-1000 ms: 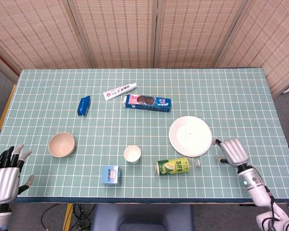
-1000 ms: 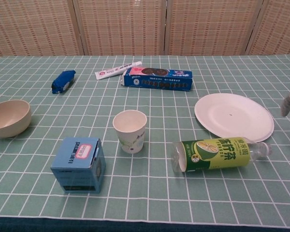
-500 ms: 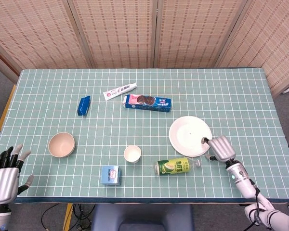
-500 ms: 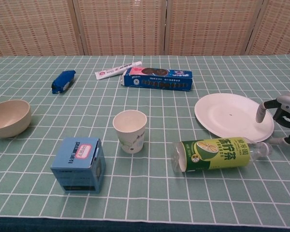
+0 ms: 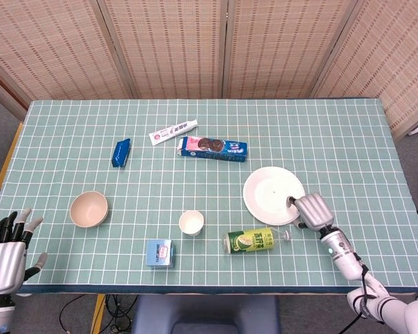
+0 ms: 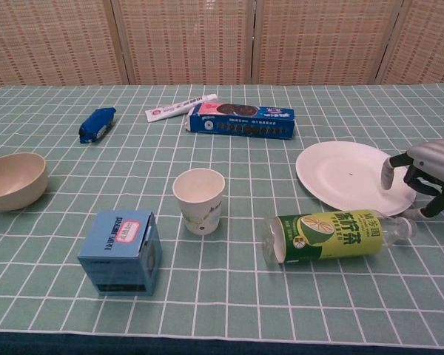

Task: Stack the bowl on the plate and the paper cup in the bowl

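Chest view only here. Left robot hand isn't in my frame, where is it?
Observer: Head view shows the left robot hand off the near-left corner of the table, fingers apart, holding nothing.
Operator: What's closest to it?
Observer: The bowl, upright and untouched, well apart from that hand.
Operator: Right side, I see only fingers by the plate. How does it sit from above?
Observer: The right robot hand overlaps the plate's near-right rim. Its forearm runs back to the near table edge, passing right of the lying bottle. I can't tell whether it has a grip.
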Available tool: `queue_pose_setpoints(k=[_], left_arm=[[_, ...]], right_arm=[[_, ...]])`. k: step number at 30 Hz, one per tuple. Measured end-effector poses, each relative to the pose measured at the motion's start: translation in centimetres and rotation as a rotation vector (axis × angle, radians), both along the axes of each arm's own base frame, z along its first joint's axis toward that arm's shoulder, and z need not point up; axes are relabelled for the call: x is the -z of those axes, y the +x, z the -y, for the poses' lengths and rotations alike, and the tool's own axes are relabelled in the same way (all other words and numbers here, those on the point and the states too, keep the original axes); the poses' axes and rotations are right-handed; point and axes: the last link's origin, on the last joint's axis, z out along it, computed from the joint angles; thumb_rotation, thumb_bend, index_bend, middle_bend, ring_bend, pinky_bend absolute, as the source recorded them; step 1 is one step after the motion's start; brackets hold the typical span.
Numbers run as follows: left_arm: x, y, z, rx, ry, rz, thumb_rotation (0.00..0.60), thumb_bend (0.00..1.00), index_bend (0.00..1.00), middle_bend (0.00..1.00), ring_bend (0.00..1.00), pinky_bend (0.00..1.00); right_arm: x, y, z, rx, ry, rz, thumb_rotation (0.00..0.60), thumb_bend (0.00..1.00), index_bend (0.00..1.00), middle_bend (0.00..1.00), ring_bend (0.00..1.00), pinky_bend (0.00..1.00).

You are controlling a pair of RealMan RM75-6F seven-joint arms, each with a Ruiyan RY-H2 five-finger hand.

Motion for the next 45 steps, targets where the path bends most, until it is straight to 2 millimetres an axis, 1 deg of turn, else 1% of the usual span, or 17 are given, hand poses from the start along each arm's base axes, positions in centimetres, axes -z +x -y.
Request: queue_pose_setpoints(k=[5,9,18,21,24,27,30,34,39,45], left_arm=[[-0.1,0.0,-0.1,0.001,0.005,0.000,0.600,0.25,0.19,0.03,0.02,0.09],[-0.1,0.0,-0.1,0.003,0.004,0.001,0.600,0.25,0.19,0.03,0.02,0.09],[-0.4,0.1,-0.1,0.006,0.010,0.004,0.600,0.25,0.19,0.03,0.02,0.09],[-0.5,0.2,0.0,0.007,0.013,0.007,0.600,0.25,0.19,0.03,0.02,0.09],[-0.7,0.3,0.0,0.010,0.018,0.008,0.600,0.25,0.19,0.03,0.02,0.09],[-0.7,0.4,0.0,0.013,0.017,0.010,0.600,0.25,0.19,0.03,0.02,0.09],[-0.7,0.5,-0.1,0.018,0.015,0.013,0.600,0.25,0.19,0.03,0.02,0.09],[-0.6,0.6,-0.1,0.025,0.013,0.016,0.600,0.25,0.19,0.03,0.02,0.09],[-0.8,0.6,-0.1,0.026,0.017,0.017,0.600,0.25,0.19,0.03,0.02,0.09],[-1.0,0.4,0.0,0.018,0.023,0.020,0.600,0.25,0.19,0.03,0.02,0.09]], right_arm=[[0.1,0.5,0.5,-0.014,-0.004,0.007,0.600,0.29,0.47,0.87,0.94,1.00],[0.2,1.1,1.1,-0.032,-0.016,0.019,0.600,0.34,0.49,0.87,0.94,1.00],[0.4,3.0,2.6,-0.083,-0.056,0.056,0.600,0.41,0.53,0.89,0.94,1.00],[0.1,3.6,3.0,-0.109,-0.078,0.074,0.600,0.44,0.56,0.89,0.95,1.00],[-0.4,4.6,3.4,-0.148,-0.104,0.095,0.600,0.45,0.58,0.90,0.95,1.00],[-0.9,5.8,3.9,-0.201,-0.131,0.119,0.600,0.45,0.62,0.92,0.95,1.00],[-1.4,7.5,4.4,-0.266,-0.151,0.139,0.600,0.45,0.65,0.93,0.95,1.00],[-1.4,9.8,5.1,-0.331,-0.160,0.156,0.600,0.45,0.66,0.94,0.95,1.00],[-0.6,12.3,5.7,-0.389,-0.154,0.172,0.600,0.46,0.66,0.94,0.95,1.00],[1.2,15.9,6.5,-0.450,-0.139,0.207,0.600,0.46,0.66,0.94,0.95,1.00]])
